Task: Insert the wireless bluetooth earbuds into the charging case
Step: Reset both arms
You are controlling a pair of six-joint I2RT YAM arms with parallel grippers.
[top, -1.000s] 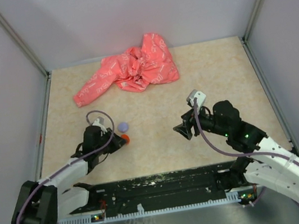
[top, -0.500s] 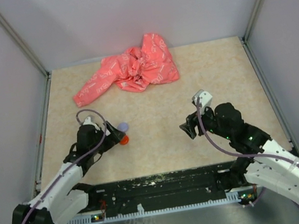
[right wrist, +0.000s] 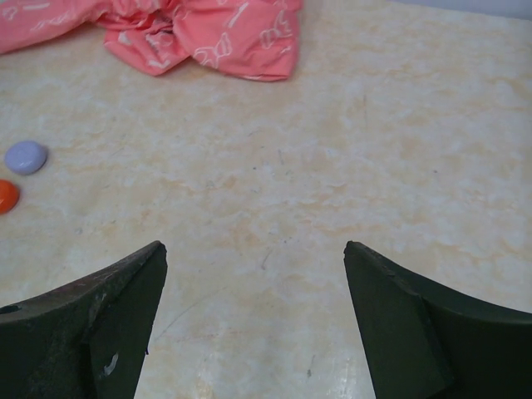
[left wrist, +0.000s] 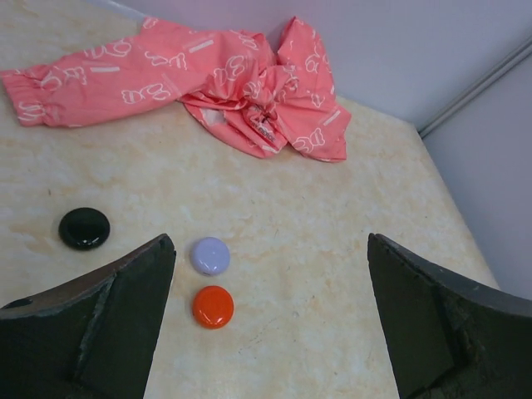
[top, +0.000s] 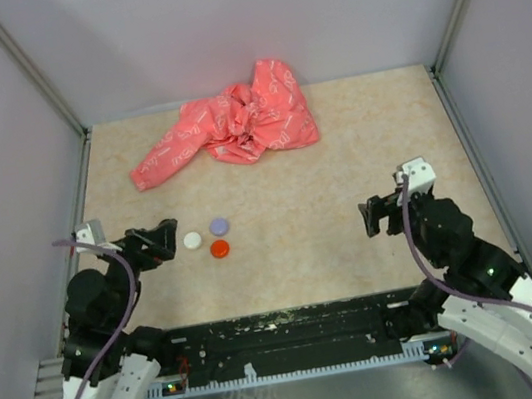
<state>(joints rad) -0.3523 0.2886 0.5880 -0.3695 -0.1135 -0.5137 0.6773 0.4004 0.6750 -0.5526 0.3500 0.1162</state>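
Left gripper and right gripper both spread, empty; charging case lies flat on table just beside lavender disc; probably light, rigid, slippery, so pinch across its rim.

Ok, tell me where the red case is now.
The red case lies left of centre in the top view, just on the near side of the lavender disc.

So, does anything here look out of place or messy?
Only the pink cloth, crumpled in a heap at the far side of the table with one sleeve trailing left; it looks dumped there. The white disc, lavender disc and red disc lie flat and close together. Nothing looks spilled or broken.
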